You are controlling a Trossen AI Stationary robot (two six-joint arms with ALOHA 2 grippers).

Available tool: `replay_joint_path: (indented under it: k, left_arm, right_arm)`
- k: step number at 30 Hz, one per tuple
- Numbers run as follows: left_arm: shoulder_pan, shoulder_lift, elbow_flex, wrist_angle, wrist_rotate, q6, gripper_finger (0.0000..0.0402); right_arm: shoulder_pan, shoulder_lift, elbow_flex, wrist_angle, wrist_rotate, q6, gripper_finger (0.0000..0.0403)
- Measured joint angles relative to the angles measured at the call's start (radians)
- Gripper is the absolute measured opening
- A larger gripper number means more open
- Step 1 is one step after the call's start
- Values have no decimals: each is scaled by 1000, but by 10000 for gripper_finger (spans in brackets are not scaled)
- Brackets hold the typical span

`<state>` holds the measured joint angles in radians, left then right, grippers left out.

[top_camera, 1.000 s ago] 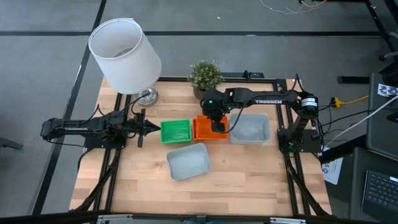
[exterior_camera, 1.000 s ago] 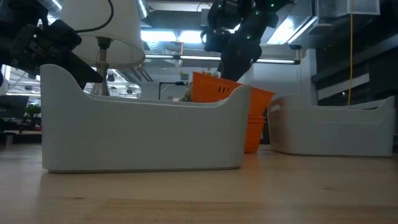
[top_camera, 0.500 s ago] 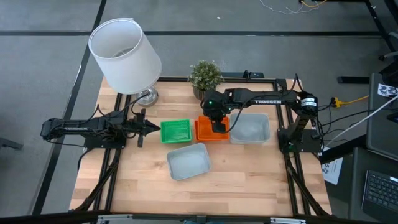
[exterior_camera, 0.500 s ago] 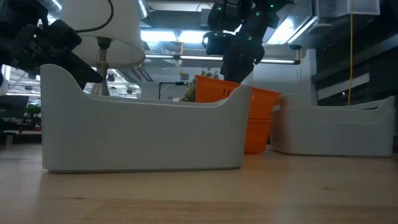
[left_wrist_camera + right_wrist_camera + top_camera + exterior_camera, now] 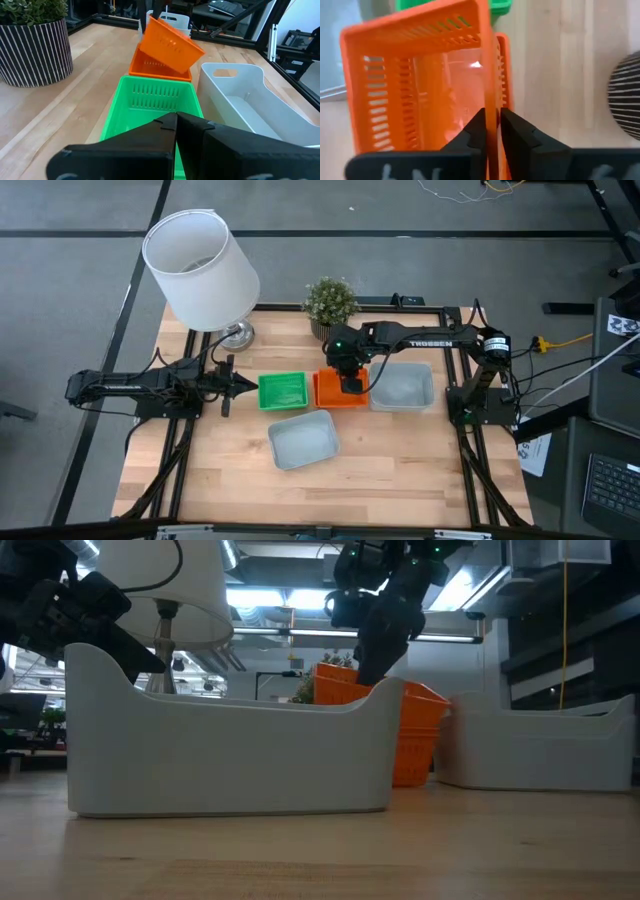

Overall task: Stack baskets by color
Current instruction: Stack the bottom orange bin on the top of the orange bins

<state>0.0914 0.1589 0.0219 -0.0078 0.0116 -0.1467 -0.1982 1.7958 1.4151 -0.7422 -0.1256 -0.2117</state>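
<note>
An orange basket [image 5: 170, 47] hangs tilted over a second orange basket [image 5: 160, 67] that stands on the table; its lower edge dips into that one. My right gripper [image 5: 492, 127] is shut on the tilted basket's wall and shows above it in the high view [image 5: 350, 380]. A green basket [image 5: 282, 391] stands to the left of the orange ones. One grey basket [image 5: 400, 387] stands to their right, another [image 5: 302, 438] nearer the front edge. My left gripper [image 5: 176, 120] is shut and waits left of the green basket, touching nothing. My right gripper pinches one side wall of the upper orange basket at its rim [image 5: 491, 107], one finger [image 5: 476, 127] inside the basket and one [image 5: 512, 132] outside. The fingers slant down from above. The basket hangs tilted, its low end in the orange basket beneath.
A white lampshade [image 5: 200, 270] on its stand rises over the far left corner. A potted plant [image 5: 330, 302] in a striped pot stands just behind the orange baskets. Bare wood lies along the table's near edge [image 5: 400, 490].
The held orange basket has sunk a little toward the orange basket beneath it and has shifted slightly toward the table's right. My right gripper has stayed almost in place above it.
</note>
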Motion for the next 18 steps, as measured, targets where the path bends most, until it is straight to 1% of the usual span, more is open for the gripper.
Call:
replay_joint_path:
  k: [7,13,18]
  left_arm:
    - [0,0,0,0,0,0,0]
    - [0,0,0,0,0,0,0]
    - [0,0,0,0,0,0,0]
  right_arm:
    - [0,0,0,0,-58,-6,67]
    - [0,0,2,-1,-60,-5,69]
    - [0,1,46,0,-60,-6,69]
